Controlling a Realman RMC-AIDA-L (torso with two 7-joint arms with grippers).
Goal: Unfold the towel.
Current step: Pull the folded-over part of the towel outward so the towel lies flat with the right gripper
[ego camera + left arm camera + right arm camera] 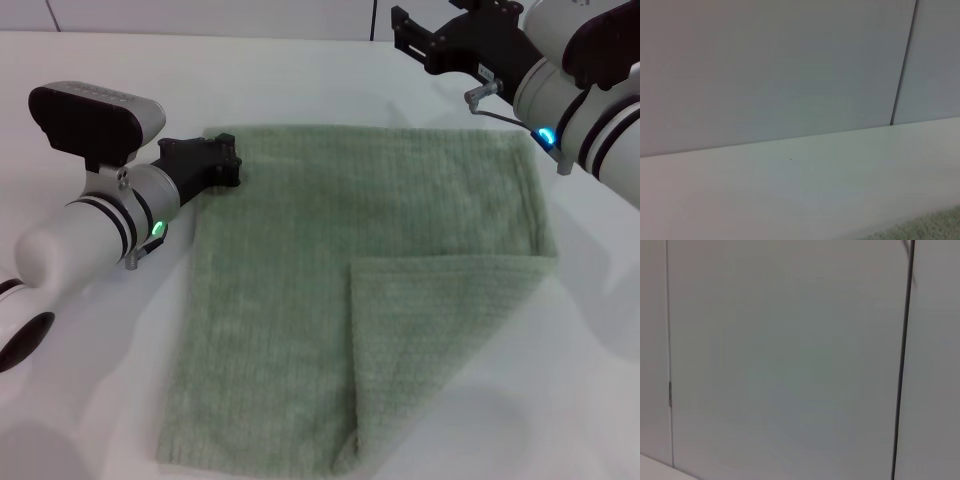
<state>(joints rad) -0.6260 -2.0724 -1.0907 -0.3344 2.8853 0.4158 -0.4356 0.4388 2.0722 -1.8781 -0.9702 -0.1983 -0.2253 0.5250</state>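
Towel (370,290) lies spread across the middle of the white table (90,400), its near right corner folded back over itself. My left gripper (225,160) sits at the towel's far left corner — whether it pinches the cloth, I cannot tell. My right gripper (420,40) hangs above the table's far edge, beyond the towel's far right corner, jaws spread and empty.

white table (300,80), sage-green towel (300,300) lying flat, one corner folded over

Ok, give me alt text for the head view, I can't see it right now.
A pale green towel lies on a white table, its near right quarter folded over on top. The left gripper sits at the towel's far left corner; the right gripper hovers beyond the far right corner.
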